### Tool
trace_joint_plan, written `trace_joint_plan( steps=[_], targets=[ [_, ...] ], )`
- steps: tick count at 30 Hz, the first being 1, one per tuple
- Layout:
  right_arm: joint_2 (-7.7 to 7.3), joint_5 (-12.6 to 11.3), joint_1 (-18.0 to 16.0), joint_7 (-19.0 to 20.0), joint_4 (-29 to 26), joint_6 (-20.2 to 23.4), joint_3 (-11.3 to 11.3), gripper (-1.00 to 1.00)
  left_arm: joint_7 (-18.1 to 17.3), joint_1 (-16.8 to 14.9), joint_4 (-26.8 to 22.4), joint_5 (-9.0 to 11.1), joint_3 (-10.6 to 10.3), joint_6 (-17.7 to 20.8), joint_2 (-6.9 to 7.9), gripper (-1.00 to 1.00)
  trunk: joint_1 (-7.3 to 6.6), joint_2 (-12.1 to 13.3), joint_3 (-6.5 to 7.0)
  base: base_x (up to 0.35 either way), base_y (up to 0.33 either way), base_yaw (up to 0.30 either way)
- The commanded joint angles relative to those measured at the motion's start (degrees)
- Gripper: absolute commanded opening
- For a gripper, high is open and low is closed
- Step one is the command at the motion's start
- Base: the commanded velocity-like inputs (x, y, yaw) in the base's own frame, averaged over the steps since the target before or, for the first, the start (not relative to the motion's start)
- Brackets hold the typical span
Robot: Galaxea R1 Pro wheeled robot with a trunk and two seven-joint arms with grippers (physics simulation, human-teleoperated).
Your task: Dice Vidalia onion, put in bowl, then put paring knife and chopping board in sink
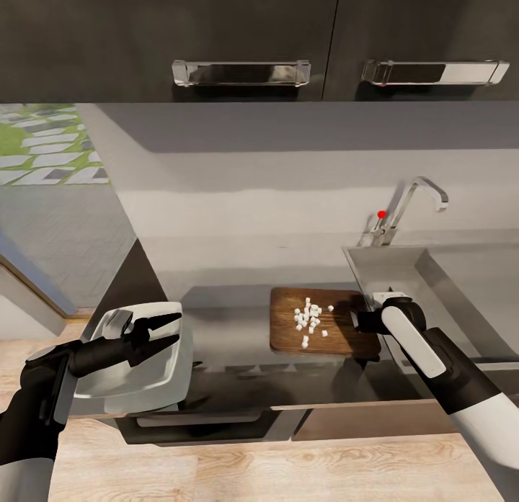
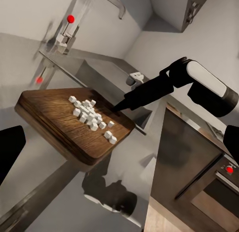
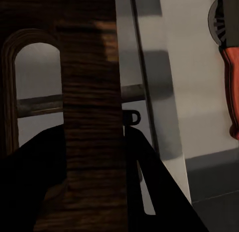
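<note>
The dark wood chopping board (image 1: 288, 340) carries several white diced onion pieces (image 1: 310, 320) (image 2: 92, 117) and hangs just over the countertop (image 1: 231, 322); in the left wrist view the board (image 2: 55, 124) has a shadow under it. My right gripper (image 1: 358, 320) (image 2: 117, 107) (image 3: 94, 137) is shut on its end by the slot handle (image 3: 37, 87). The paring knife's red-orange handle (image 3: 231, 87) lies in the sink (image 1: 447, 286). The white bowl (image 1: 115, 387) is at the counter's left front corner. My left gripper (image 1: 179, 328) is just above it, fingers apart.
The chrome tap (image 1: 404, 214) with a red dot rises behind the sink. Dark upper cabinets with chrome handles (image 1: 241, 73) hang overhead. An oven front (image 2: 219, 187) sits under the counter. The counter ends just left of the bowl, with wood floor (image 1: 216, 466) below.
</note>
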Motion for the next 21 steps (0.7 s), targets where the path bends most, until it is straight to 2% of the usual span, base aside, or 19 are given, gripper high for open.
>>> trace_joint_plan(
  steps=[1, 21],
  targets=[
    [-0.06, -0.6, -0.1, -0.6, 0.0, 0.1, 0.2, -1.0, -0.2, 0.0, 0.0, 0.0, 0.0, 0.6, 0.01, 1.0, 0.03, -0.1, -0.1, 0.0, 0.0, 0.0],
    [-0.06, -0.6, -0.1, -0.6, 0.0, 0.1, 0.1, -1.0, -0.2, 0.0, 0.0, 0.0, 0.0, 0.6, 0.01, 1.0, 0.03, -0.1, -0.1, 0.0, 0.0, 0.0]
  ],
)
